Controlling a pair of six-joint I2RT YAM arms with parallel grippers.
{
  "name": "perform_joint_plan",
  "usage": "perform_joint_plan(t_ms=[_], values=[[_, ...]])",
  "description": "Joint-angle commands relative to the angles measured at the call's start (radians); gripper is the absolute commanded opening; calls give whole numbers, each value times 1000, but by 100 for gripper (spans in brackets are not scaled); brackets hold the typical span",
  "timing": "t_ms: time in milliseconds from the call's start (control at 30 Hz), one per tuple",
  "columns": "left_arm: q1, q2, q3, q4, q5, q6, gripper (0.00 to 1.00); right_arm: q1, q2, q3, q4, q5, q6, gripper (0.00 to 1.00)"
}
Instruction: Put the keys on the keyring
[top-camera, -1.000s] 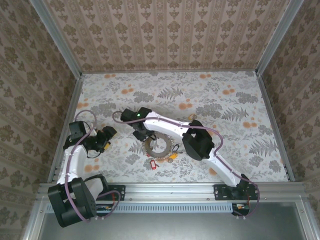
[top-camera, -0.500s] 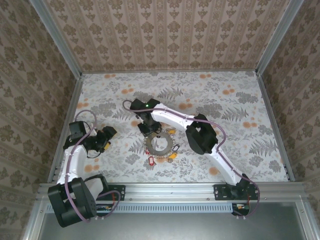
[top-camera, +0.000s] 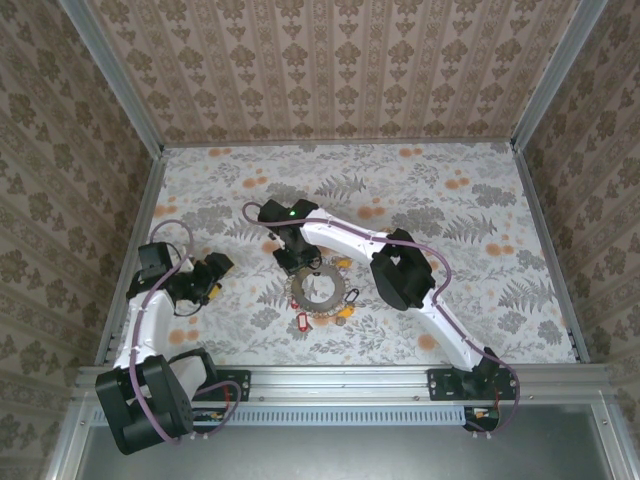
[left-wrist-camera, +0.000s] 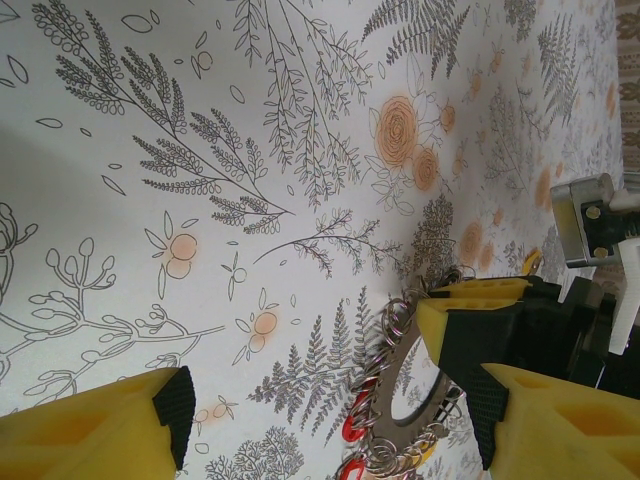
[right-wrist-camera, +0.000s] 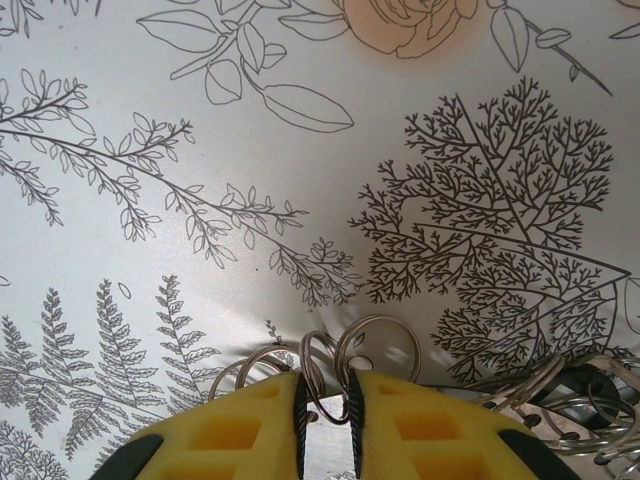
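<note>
Centrally, right hand slightly open around small ring at keyring edge; left hand apart.

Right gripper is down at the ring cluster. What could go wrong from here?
1. The right gripper is slightly open around one thin wire loop among several overlapping ones. It could slip out or snag its neighbours.
2. The left gripper hangs open, away from the keyring, so a pull may drag the whole cluster.
</note>
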Motion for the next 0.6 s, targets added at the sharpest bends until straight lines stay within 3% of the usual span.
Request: perform_joint_plan(t_ms=[0,267,567], values=[[6,-4,-5,-8,6,19,75,3,-10,7,-3,-35,-29,21],[7,-8,0,-1,19,21,73,1,-32,-55,63,-33,-99,18],[3,-24,5,-4,24,27,73,0,-38,-55,42,78,-163,21]])
